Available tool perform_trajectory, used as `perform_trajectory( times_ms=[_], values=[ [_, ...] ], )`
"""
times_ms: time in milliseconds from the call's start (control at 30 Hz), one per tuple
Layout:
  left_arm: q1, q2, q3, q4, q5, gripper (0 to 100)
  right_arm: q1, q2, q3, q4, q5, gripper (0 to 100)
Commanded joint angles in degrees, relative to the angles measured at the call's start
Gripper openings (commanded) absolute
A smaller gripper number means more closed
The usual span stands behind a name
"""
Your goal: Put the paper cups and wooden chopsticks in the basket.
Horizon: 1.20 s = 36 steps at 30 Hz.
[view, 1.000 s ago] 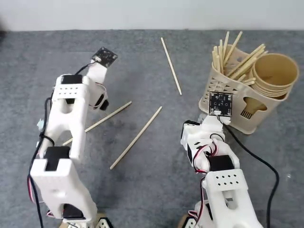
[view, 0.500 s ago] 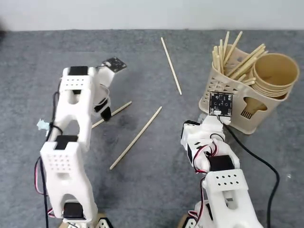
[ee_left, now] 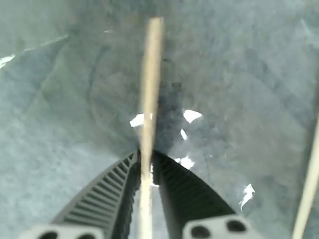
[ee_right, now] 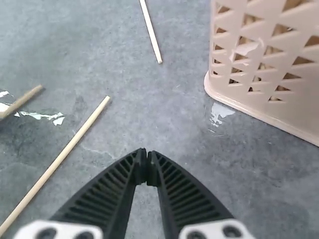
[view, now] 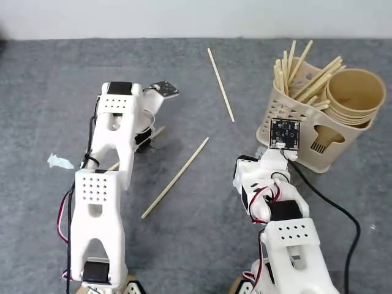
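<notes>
One chopstick (ee_left: 151,74) pinched in left hand (ee_left: 145,157), perhaps lifted | right hand (ee_right: 146,157) closed, low

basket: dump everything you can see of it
The basket is beige plastic, standing upright on the grey mat at the far right. Its walls are slotted lattice, with a bulb-shaped cutout in one side. Tilted wooden chopsticks fill one part, stacked paper cups the other. The right gripper, fingers shut, sits near its base without touching.
</notes>
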Motion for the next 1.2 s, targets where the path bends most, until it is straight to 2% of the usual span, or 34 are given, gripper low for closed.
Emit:
perform_trajectory(
  times_ms=[0, 100, 267, 433, 500, 600, 900, 1167],
  values=[
    [0.35, -1.23, 0.04, 1.14, -0.18, 1, 0.31, -1.89, -0.35, -1.19, -0.26, 1.4],
    [1.76, -5.63, 3.82, 1.14, 0.26, 1, 0.4, -1.98, -0.35, -1.19, -0.26, 1.4],
    [5.98, -15.3, 11.56, 1.14, 8.0, 1, 1.01, -2.07, -0.44, -0.92, -0.18, 1.4],
    [11.78, -20.75, 16.92, 0.88, 12.48, 1, 3.82, -2.15, -0.79, -1.1, 0.0, 1.4],
    [13.63, -21.54, 17.01, 0.88, 13.89, 1, 3.91, -2.15, -0.79, -1.01, 2.2, 1.4],
    [16.62, -21.71, 16.92, 0.88, 15.65, 1, 4.0, -2.15, -0.79, -0.75, 5.45, 1.4],
    [22.77, -21.54, 17.27, -2.46, 19.87, 1, 4.0, -2.15, -0.79, -0.66, 5.8, 1.4],
    [23.03, -13.36, 16.84, -6.59, 21.8, 1, 4.0, -2.15, -0.7, -0.66, 5.89, 1.4]
  ],
)
